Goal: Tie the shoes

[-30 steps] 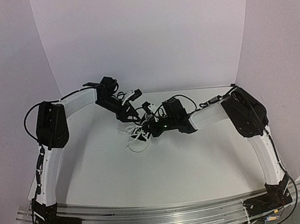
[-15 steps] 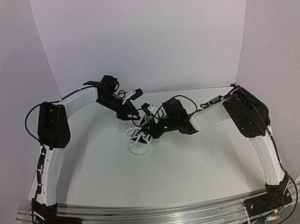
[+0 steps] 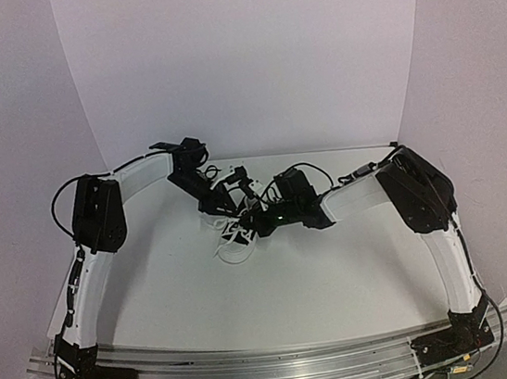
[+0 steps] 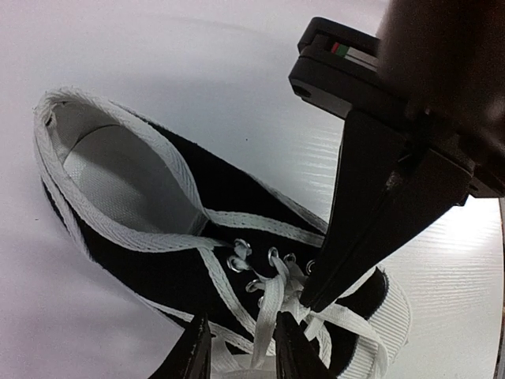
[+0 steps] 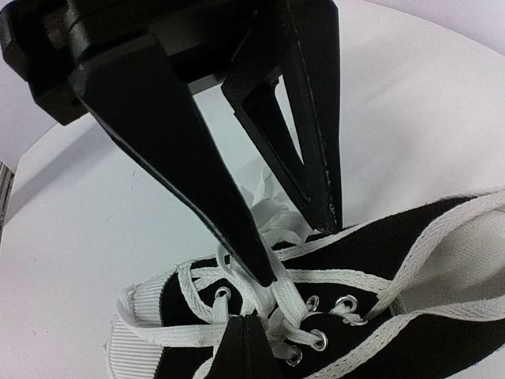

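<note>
Left fingers (image 4: 196, 357) narrowed astride lace (image 4: 268, 304) | right fingers (image 5: 245, 351) closed beside them | sneaker (image 4: 158, 268) well inside table (image 3: 339, 272) edges

The sneaker (image 5: 410, 253) lies on the white desk (image 5: 95, 229), black canvas edged with white tape, its ribbed white toe cap (image 5: 136, 335) at the lower left of the view. The left claw (image 5: 298, 253) reaches down over it with its two black fingers (image 5: 197, 166) apart, one tip at the crossed laces (image 5: 286, 304), the other at the shoe's edge. The right claw (image 5: 248, 332) shows at the bottom, fingers pressed together, its tip among the laces beside the metal eyelets (image 5: 346, 302); whether it pinches one is unclear.
</note>
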Controlling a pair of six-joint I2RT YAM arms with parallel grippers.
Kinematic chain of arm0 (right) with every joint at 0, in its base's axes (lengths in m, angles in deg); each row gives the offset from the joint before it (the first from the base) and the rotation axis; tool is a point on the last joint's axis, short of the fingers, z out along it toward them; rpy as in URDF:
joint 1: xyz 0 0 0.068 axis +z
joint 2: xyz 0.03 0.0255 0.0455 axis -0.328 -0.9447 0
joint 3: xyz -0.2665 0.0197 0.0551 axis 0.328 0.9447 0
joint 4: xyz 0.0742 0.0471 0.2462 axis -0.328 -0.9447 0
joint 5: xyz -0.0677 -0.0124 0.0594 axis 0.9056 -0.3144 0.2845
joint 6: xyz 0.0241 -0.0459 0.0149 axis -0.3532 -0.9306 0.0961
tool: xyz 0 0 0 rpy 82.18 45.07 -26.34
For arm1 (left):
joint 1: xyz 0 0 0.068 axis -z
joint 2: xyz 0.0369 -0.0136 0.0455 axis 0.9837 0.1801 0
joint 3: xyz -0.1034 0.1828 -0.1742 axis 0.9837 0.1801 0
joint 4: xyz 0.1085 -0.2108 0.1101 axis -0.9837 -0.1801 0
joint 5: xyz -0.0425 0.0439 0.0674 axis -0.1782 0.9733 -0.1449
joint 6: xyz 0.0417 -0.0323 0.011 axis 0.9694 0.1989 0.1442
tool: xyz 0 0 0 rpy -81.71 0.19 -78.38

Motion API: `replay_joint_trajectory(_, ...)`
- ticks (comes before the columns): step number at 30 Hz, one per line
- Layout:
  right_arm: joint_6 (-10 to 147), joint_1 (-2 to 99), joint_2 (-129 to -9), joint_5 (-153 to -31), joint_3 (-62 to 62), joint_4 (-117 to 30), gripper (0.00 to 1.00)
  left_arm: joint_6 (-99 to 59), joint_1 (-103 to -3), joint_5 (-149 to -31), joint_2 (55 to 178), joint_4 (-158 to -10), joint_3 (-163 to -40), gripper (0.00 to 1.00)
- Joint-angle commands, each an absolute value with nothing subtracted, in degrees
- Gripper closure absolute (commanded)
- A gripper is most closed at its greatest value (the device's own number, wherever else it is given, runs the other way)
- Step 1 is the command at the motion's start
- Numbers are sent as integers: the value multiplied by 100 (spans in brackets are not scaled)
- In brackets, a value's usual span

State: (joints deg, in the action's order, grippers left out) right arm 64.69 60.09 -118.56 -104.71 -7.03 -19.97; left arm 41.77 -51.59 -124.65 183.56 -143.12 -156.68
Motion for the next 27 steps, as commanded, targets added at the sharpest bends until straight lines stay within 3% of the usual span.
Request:
replay_joint_trajectory(1,6504,6072,-11671,-10601,-723,-1935,100,4493,-5124,-12602,18403,-14742,-15982,71)
replay_joint_trajectory(9,6510,6072,-11644,-10529,-686,-1934,100,4329,-5199,-12905,18304,-14755,-15964,70)
replay_joint_trajectory(16,6666,6073,-11611,-10351,-626,-1937,100,3307,-5422,-13146,17952,-13790,-15652,53)
replay_joint_trajectory(17,6699,6079,-11617,-10354,-633,-1942,100,3013,-5420,-12985,17878,-13594,-15472,53)
replay_joint_trajectory(21,6749,6135,-11624,-10173,-614,-1934,100,272,-5546,-12004,17522,-12297,-14760,69)
replay_joint_trajectory(24,6793,6141,-11639,-10158,-612,-1931,100,-990,-5608,-11713,16791,-11456,-13856,66)
replay_joint_trajectory(27,6813,6142,-11657,-10153,-613,-1923,100,-1796,-5606,-11650,16680,-11545,-13655,62)
